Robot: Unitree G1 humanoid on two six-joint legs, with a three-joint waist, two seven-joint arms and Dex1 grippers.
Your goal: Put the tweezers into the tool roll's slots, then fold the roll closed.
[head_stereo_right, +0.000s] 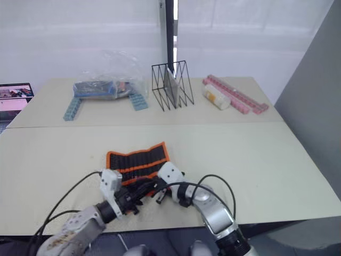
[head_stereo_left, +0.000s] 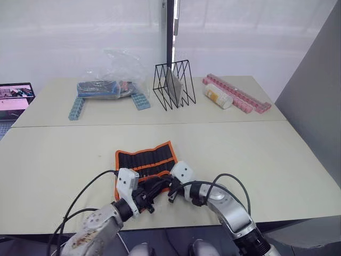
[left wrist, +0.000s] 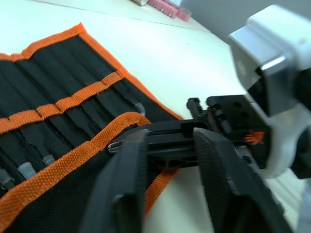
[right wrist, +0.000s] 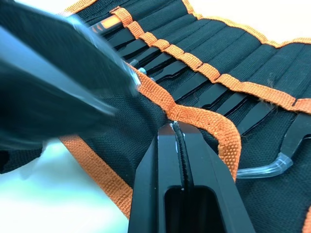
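Observation:
The tool roll [head_stereo_left: 145, 160] lies open on the near table, black with orange trim, its near flap folded up over the slots [right wrist: 252, 68]. Several tweezers [right wrist: 228, 104] sit in the slots under the orange strap, one with a bent clear-capped tip [right wrist: 265, 167]. My right gripper [right wrist: 177, 130] is shut on the flap's orange edge. Just to its left, my left gripper [left wrist: 170, 138] is at the same near edge. It is open, its fingers [left wrist: 121, 189] above the right gripper's tips. Both grippers [head_stereo_left: 157, 191] meet at the roll's near right corner.
On the far table stand a black wire rack [head_stereo_left: 175, 85], a plastic bag of items [head_stereo_left: 109, 85], blue block strips [head_stereo_left: 76, 108], a pink strip [head_stereo_left: 240, 96] and a white bottle [head_stereo_left: 218, 97]. A laptop [head_stereo_left: 13, 98] sits far left. A grey panel [head_stereo_left: 314, 106] rises at the right.

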